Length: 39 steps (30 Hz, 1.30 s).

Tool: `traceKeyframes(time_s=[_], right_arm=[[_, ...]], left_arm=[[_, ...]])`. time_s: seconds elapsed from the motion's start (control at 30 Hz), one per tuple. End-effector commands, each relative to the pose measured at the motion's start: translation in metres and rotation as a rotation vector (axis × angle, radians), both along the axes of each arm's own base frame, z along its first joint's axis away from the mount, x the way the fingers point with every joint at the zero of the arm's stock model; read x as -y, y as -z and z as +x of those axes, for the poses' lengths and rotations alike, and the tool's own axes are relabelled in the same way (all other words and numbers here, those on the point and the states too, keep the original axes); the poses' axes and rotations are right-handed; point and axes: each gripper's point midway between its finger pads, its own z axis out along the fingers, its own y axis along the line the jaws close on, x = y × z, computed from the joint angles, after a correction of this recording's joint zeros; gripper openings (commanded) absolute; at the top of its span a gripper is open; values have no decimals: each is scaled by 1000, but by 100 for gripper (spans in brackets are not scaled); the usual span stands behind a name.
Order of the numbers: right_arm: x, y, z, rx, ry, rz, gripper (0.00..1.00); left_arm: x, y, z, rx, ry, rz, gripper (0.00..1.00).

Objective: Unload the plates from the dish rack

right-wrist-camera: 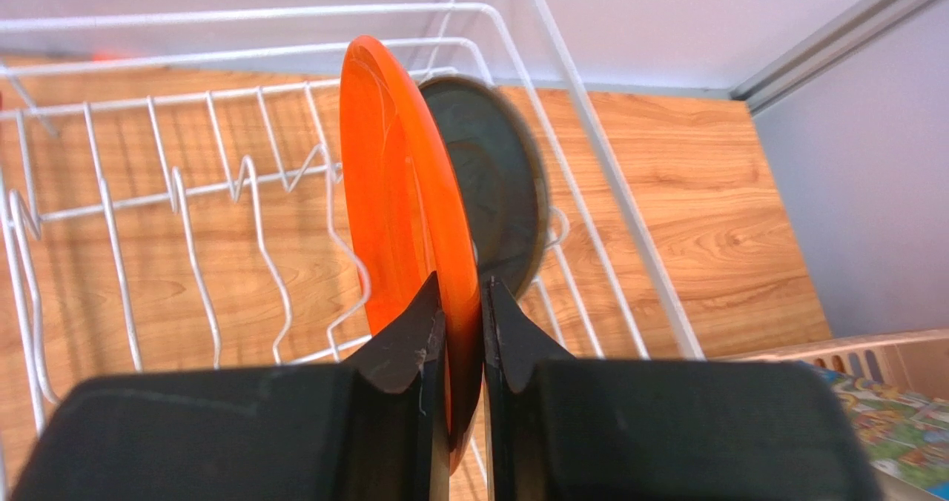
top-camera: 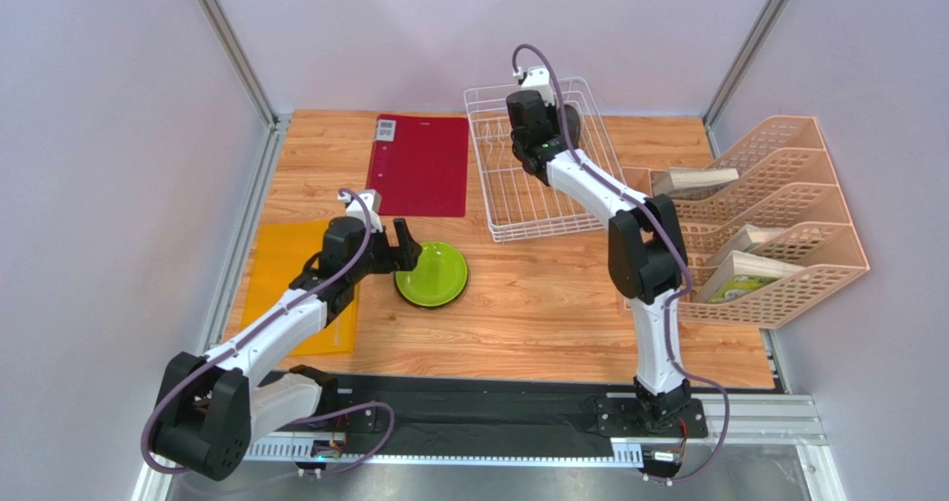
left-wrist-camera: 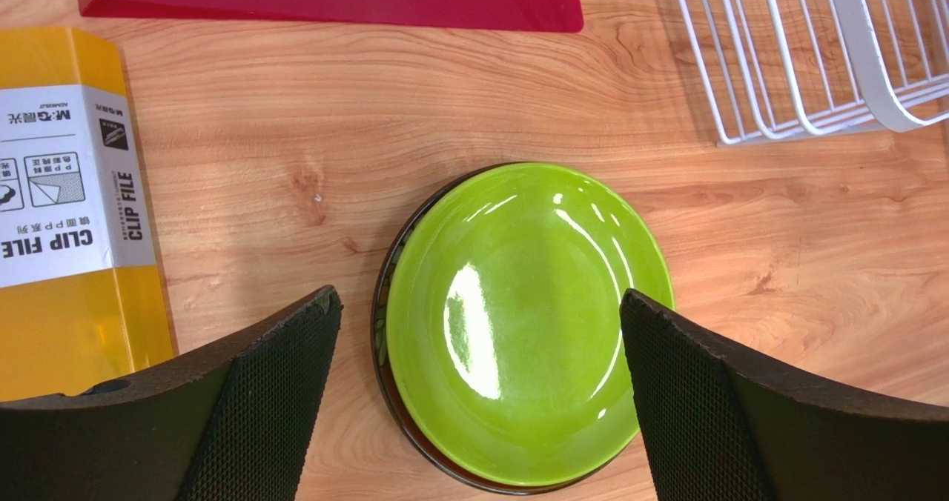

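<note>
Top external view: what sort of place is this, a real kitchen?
Probably a staged robot test cell, not a kitchen: plain grey partition walls enclose a wood-grain table, and a white wire dish rack sits beside peach plastic lattice file trays.

A glossy glaze is shown by the lime green plate [left-wrist-camera: 524, 323] and the orange plate [right-wrist-camera: 401, 212]. The bench [left-wrist-camera: 279, 190] is seen as grained wood, the dish rack [right-wrist-camera: 607, 190] as smooth white wire. The pads [left-wrist-camera: 279, 412] of the left end effector [left-wrist-camera: 479, 295] are seen matt and rough.

Reads "CLIP FILE" twice, once upside down and once sideways, on white label [left-wrist-camera: 67, 184] of yellow folder [left-wrist-camera: 78, 323]; shows "M&G" brand marks above; finer print illegible.
</note>
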Motion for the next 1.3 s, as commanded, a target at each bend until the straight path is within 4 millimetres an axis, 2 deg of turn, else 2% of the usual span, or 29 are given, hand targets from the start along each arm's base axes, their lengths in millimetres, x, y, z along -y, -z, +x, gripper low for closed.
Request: traceKeyframes(time_s=[0.0,0.03,0.1,0.13,0.17,0.2,0.23,0.27,0.3,0.37,0.4,0.47,0.5,0.53,0.7,0.8,0.93,1.27], right_arm=[[24,-86,-18,216,72,78,0],[25,-99,-28,238,73,108,0],[27,-91,-40,212,59,128,0],[25,-101,-51,220,38,195,0],[22,-100,-57,210,9,223,0],[9,-78,-73,124,-80,288,0],[5,-85,-86,130,-108,358,0],[1,-81,-93,106,-138,391,0],[-9,-71,-109,61,-208,436,0],[-22,-63,-124,23,-277,521,0],[-33,-52,-138,-21,-343,567,0],[-45,-45,-150,-53,-394,643,0],[-58,-51,-157,-53,-469,694,0],[-63,-42,-163,-75,-496,712,0],[-98,-46,-178,-158,-647,843,0],[-112,-49,-183,-179,-706,900,0],[-125,-47,-186,-219,-756,949,0],[-141,-41,-192,-284,-823,994,0]], left_arm=[[8,-30,15,85,18,-27,100],[9,-33,16,90,19,-30,100],[11,-37,18,95,25,-34,100],[13,-41,19,102,34,-42,100],[15,-43,20,108,39,-48,100],[20,-53,24,131,54,-65,100],[23,-55,25,134,67,-75,100],[26,-57,27,137,77,-84,100],[29,-63,29,147,87,-99,100],[38,-69,31,163,120,-138,100],[42,-74,32,174,136,-155,100],[53,-79,32,183,176,-201,100],[56,-83,32,191,188,-218,100],[61,-83,32,183,206,-238,100],[72,-97,37,215,243,-296,100],[78,-102,39,226,254,-324,100],[82,-104,44,234,258,-343,99],[87,-110,50,251,260,-376,98]])
